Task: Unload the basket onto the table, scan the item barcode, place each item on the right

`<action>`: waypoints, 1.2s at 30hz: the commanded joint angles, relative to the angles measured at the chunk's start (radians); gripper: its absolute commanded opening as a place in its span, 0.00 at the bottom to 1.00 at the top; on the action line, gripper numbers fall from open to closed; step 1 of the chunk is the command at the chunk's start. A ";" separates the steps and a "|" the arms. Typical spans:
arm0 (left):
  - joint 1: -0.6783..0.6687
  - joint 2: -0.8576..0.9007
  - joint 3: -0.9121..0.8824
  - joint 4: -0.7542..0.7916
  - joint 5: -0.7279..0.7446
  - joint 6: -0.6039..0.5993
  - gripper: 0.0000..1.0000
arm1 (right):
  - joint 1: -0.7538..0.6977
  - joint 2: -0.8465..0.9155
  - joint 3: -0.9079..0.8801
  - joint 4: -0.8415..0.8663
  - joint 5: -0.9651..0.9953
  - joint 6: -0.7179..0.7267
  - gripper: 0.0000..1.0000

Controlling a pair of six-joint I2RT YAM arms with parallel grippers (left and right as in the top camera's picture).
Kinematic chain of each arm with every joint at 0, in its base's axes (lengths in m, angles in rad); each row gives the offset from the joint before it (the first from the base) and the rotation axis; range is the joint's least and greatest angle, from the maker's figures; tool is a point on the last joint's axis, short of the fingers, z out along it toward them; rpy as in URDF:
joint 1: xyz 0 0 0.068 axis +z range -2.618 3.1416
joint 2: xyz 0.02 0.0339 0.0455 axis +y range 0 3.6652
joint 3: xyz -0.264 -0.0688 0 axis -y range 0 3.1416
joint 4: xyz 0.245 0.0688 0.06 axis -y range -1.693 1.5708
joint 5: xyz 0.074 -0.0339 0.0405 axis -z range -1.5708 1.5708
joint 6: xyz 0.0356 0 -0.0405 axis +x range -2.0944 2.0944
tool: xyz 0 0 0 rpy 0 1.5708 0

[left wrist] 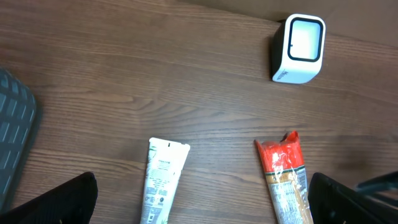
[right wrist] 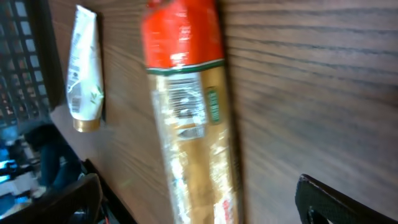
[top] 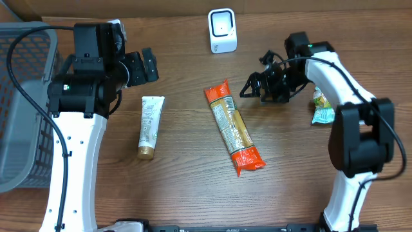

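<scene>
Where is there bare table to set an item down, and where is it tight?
Bare wood lies between the tube and the pasta packet, along the near edge below both, and right of the packet's lower half. Crowded: around the right gripper, between the packet's top end and the green pouch; the basket fills the left side.

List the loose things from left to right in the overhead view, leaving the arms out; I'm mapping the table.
basket → tube → pasta packet → green pouch
</scene>
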 commanded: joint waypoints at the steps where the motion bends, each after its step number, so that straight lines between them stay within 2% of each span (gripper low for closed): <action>1: -0.002 0.000 0.008 0.001 -0.013 -0.013 1.00 | 0.086 -0.076 0.029 -0.020 0.096 0.000 1.00; 5: -0.002 0.000 0.008 0.001 -0.013 -0.013 1.00 | 0.200 -0.076 0.006 -0.015 0.232 0.004 1.00; 9: -0.002 0.000 0.008 0.001 -0.013 -0.013 1.00 | 0.271 -0.076 -0.043 0.045 0.275 0.004 1.00; 10: -0.002 0.000 0.008 0.001 -0.013 -0.013 1.00 | 0.286 -0.076 -0.060 0.062 0.290 0.004 0.95; 11: -0.002 0.000 0.008 0.001 -0.013 -0.013 1.00 | 0.297 -0.076 -0.073 0.076 0.311 0.004 0.60; 12: -0.002 0.000 0.008 0.001 -0.013 -0.013 1.00 | 0.307 -0.076 -0.089 0.093 0.340 0.005 0.04; 20: -0.002 0.000 0.008 0.001 -0.013 -0.013 1.00 | 0.321 -0.075 -0.233 0.254 0.434 0.034 0.04; 27: -0.002 0.000 0.008 0.001 -0.013 -0.013 1.00 | 0.321 -0.075 -0.299 0.267 0.466 0.026 0.05; 29: -0.002 0.000 0.008 0.001 -0.013 -0.013 0.99 | 0.321 -0.075 -0.307 0.269 0.491 0.026 0.20; 32: -0.002 0.000 0.008 0.001 -0.013 -0.013 1.00 | 0.315 -0.075 -0.307 0.269 0.517 0.027 0.34; 34: -0.002 0.000 0.008 0.001 -0.013 -0.013 1.00 | 0.308 -0.075 -0.302 0.267 0.510 0.034 0.34; 36: -0.002 0.000 0.008 0.001 -0.013 -0.013 0.99 | 0.299 -0.077 -0.280 0.256 0.486 0.034 0.23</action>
